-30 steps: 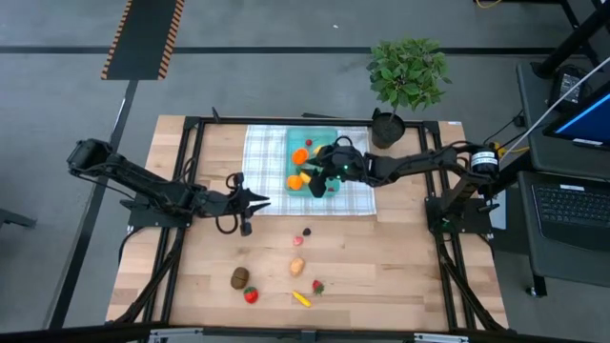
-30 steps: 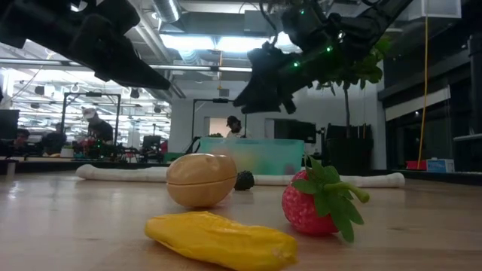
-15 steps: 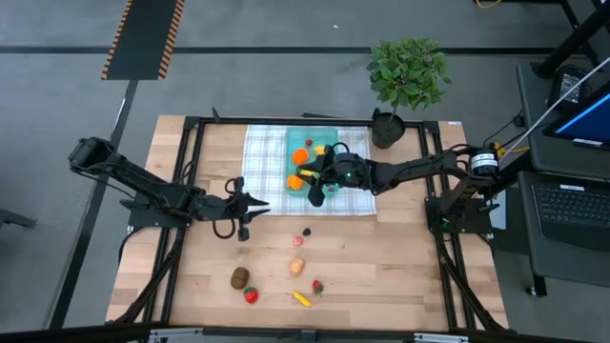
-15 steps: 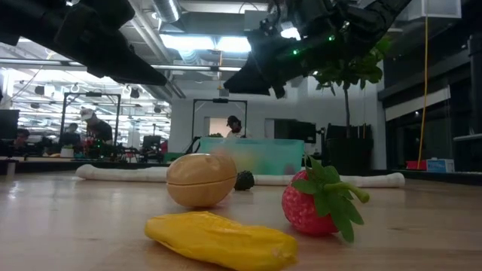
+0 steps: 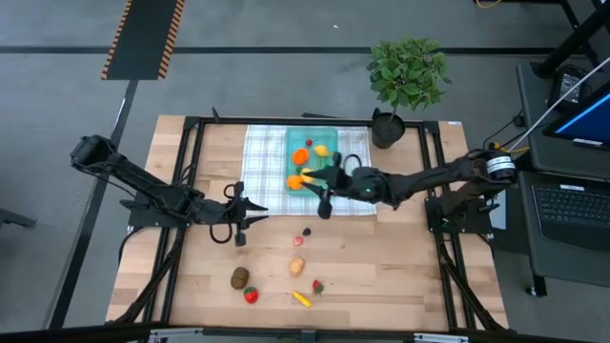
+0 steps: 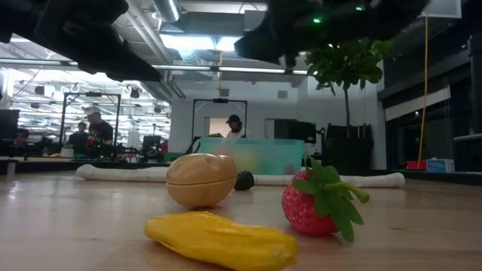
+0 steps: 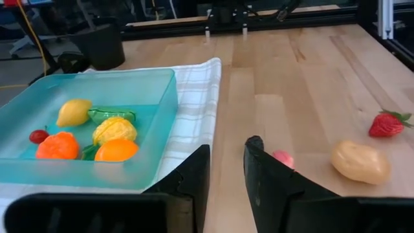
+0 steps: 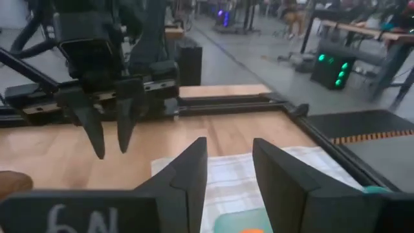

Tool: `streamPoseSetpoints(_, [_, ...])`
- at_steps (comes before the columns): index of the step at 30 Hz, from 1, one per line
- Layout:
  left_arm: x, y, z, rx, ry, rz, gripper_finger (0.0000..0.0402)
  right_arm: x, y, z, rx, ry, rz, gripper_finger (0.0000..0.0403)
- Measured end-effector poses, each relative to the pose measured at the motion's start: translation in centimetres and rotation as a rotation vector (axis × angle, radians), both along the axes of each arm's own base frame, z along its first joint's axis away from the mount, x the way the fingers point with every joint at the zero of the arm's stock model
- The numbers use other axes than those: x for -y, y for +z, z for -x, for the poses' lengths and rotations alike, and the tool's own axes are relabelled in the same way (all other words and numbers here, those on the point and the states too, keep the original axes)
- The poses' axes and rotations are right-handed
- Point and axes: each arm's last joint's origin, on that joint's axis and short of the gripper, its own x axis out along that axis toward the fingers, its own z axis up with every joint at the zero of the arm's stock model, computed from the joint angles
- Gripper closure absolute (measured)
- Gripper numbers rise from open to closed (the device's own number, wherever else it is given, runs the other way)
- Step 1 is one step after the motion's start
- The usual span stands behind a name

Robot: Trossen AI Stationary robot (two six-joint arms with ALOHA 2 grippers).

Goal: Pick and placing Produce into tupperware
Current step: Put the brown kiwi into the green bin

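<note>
The teal tupperware (image 5: 310,162) stands on a checked cloth (image 5: 272,162) and holds oranges, a lemon (image 7: 73,111) and a green piece. My right gripper (image 5: 324,210) hangs open above the near part of the tupperware, with nothing between its fingers. My left gripper (image 5: 259,211) hovers open over the cloth's near left corner, with only a small gap between its fingers (image 7: 226,158). Loose produce lies on the table toward the near edge: a potato (image 5: 297,266), a kiwi (image 5: 239,277), two strawberries (image 5: 251,295), a yellow piece (image 5: 301,299) and a dark berry (image 5: 307,230).
A potted plant (image 5: 408,76) stands at the far right corner of the table. Black frame rails (image 5: 191,171) run along the table's left and right sides. Bare wood lies between the cloth and the loose produce.
My right gripper has drawn back above the tupperware toward the near edge, rising and rolling its wrist as it went. It now hangs over the tupperware's near part. The produce in the tupperware and on the table has stayed put.
</note>
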Motion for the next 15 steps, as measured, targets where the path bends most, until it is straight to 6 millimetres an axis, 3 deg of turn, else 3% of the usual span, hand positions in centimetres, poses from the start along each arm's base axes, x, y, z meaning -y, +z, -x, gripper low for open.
streamPoseSetpoints(8, [0.3,0.0,0.1,0.001,-0.015,0.001,0.0332,-2.2,-3.2,5.3,0.116,0.138,-0.005,0.0276])
streamPoseSetpoints(15, [0.3,0.1,0.1,0.01,-0.007,0.027,0.0349,-3.3,-4.9,7.0,0.104,0.199,-0.015,0.0276])
